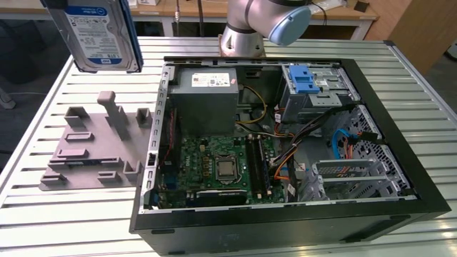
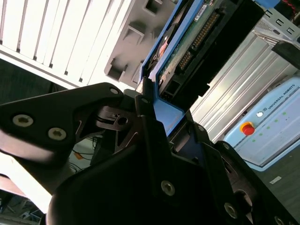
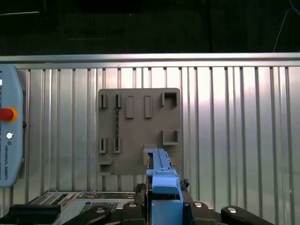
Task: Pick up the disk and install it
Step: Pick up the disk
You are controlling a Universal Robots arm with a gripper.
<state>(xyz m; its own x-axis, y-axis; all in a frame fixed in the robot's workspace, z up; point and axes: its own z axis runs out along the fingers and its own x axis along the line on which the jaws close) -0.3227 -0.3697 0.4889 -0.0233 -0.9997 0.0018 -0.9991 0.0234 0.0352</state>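
Observation:
The disk (image 1: 100, 35), a silver hard drive with a white-and-blue label in a blue bracket, hangs upright high above the table at the exterior view's left, over the grey holder (image 1: 93, 144). In the second wrist view my gripper (image 2: 159, 110) is shut on the disk's blue bracket (image 2: 166, 112), and the drive's green circuit board (image 2: 197, 33) faces the camera. The first wrist view shows the disk (image 3: 161, 178) edge-on between the black fingers (image 3: 136, 208), above the holder (image 3: 139, 129), which has a thin memory stick in it.
An open black computer case (image 1: 386, 134) lies on the slatted metal table (image 1: 71, 214), with a grey power supply (image 1: 207, 85), motherboard (image 1: 221, 166) and a drive bay with a blue latch (image 1: 307, 80). A teach pendant (image 3: 9, 136) lies beside the holder.

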